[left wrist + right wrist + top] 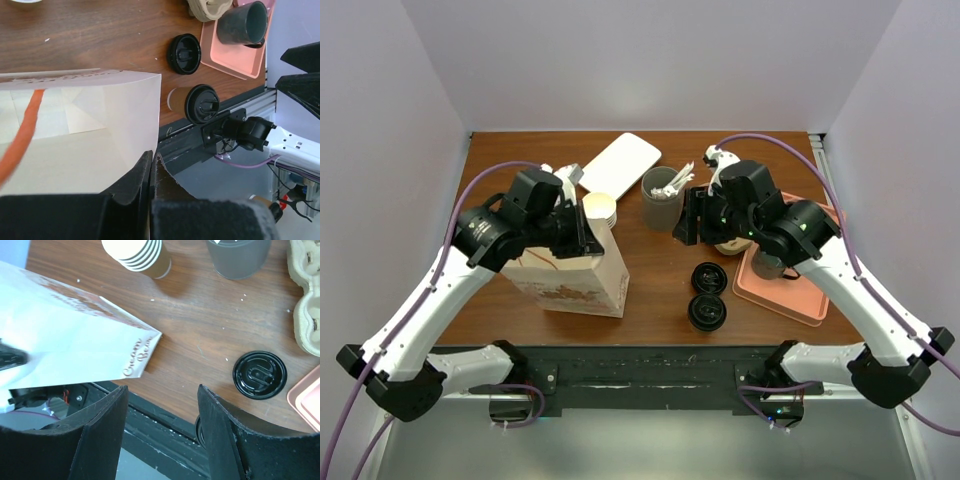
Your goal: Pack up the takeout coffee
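— Fingers on the left gripper were pinched tight on the rim of the paper bag, weren't they?

— They were, and its pale inside showed. The right gripper had its jaws spread fairly wide with nothing between them. It hung over the table between the bag and a loose black lid.

— And the takeout coffee?

— Upright near the front edge, just nearer than that loose lid. It was a little to the right of the bag, touching neither.

— What worried you?

— Two black discs side by side. From overhead they looked alike, so a descent on the wrong one would have caught only a lid. The cup also stood close to the edge, and a glancing finger could have tipped it or pushed it off. The bag stood on the table, held by one pinch of thin paper. I judged that a cup lowered against the rim might have folded the mouth shut or pulled it free.

— Could you see everything?

— No. The right wrist's view gave only a dark sliver of the cup beside its own finger. From above, the left arm covered the bag's top. Inside the bag an orange strip was a blur; I couldn't tell what it was.
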`<control>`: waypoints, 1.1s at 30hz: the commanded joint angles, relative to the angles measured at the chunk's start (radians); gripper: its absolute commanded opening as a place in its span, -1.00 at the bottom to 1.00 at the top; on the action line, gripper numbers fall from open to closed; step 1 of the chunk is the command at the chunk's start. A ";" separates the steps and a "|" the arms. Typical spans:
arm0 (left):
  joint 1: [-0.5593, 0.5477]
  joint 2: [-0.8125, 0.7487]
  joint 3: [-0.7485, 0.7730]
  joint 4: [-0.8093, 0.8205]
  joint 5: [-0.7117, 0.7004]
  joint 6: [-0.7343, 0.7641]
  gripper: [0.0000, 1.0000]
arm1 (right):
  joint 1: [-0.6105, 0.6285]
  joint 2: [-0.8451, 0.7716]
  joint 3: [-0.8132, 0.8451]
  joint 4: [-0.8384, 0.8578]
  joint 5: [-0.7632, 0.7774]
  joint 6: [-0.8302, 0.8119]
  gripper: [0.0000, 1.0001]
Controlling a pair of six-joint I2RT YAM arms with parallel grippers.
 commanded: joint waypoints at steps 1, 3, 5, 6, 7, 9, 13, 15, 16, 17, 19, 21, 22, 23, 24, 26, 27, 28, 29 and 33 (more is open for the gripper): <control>-0.003 -0.024 -0.055 0.146 0.078 -0.041 -1.00 | -0.002 -0.029 -0.006 0.042 -0.011 0.020 0.23; -0.003 -0.010 -0.076 0.192 0.097 -0.039 -1.00 | -0.003 -0.032 -0.023 0.047 -0.008 0.029 0.23; -0.006 0.001 -0.080 0.218 0.112 -0.033 -1.00 | -0.003 -0.037 -0.043 0.055 -0.008 0.051 0.23; -0.005 0.008 -0.080 0.250 0.115 -0.033 -0.99 | -0.002 -0.042 -0.049 0.059 -0.011 0.057 0.23; -0.006 0.012 -0.075 0.264 0.112 -0.033 -0.98 | -0.003 -0.045 -0.057 0.067 -0.012 0.069 0.22; -0.005 0.028 -0.055 0.286 0.106 -0.027 -0.94 | -0.003 -0.051 -0.075 0.079 -0.014 0.078 0.22; -0.005 0.065 -0.018 0.286 0.115 -0.004 -0.83 | -0.002 -0.051 -0.093 0.090 -0.009 0.104 0.22; -0.006 0.082 -0.015 0.272 0.115 0.003 -0.59 | -0.003 -0.051 -0.101 0.094 -0.005 0.112 0.22; -0.005 0.085 -0.014 0.268 0.117 0.013 -0.31 | -0.002 -0.052 -0.103 0.096 0.001 0.120 0.22; -0.005 0.091 -0.009 0.268 0.121 0.032 -0.21 | -0.002 -0.052 -0.104 0.096 0.008 0.123 0.22; -0.005 0.101 0.015 0.261 0.118 0.043 0.13 | -0.002 -0.054 -0.101 0.094 0.020 0.126 0.22; -0.005 0.116 0.083 0.249 0.107 0.074 0.24 | -0.003 -0.054 -0.086 0.098 0.031 0.126 0.22; -0.005 0.127 0.113 0.240 0.086 0.086 0.31 | -0.002 -0.051 -0.078 0.098 0.034 0.125 0.23; -0.003 0.137 0.147 0.228 0.071 0.108 0.34 | -0.002 -0.048 -0.063 0.098 0.037 0.126 0.23; -0.003 0.160 0.214 0.208 0.057 0.121 0.38 | -0.005 -0.036 -0.054 0.093 0.038 0.129 0.23; -0.002 0.195 0.306 0.195 0.020 0.166 0.41 | -0.002 -0.020 -0.020 0.082 0.047 0.143 0.22; 0.003 0.209 0.334 0.191 -0.009 0.183 0.45 | -0.003 -0.011 -0.008 0.075 0.051 0.144 0.22; 0.008 0.219 0.359 0.188 -0.029 0.201 0.47 | -0.003 0.001 0.002 0.071 0.060 0.151 0.22; 0.020 0.240 0.405 0.177 -0.052 0.236 0.49 | -0.002 0.009 0.018 0.068 0.070 0.151 0.22; 0.047 0.262 0.486 0.127 -0.289 0.315 0.91 | -0.005 0.046 0.089 0.051 0.159 0.126 0.22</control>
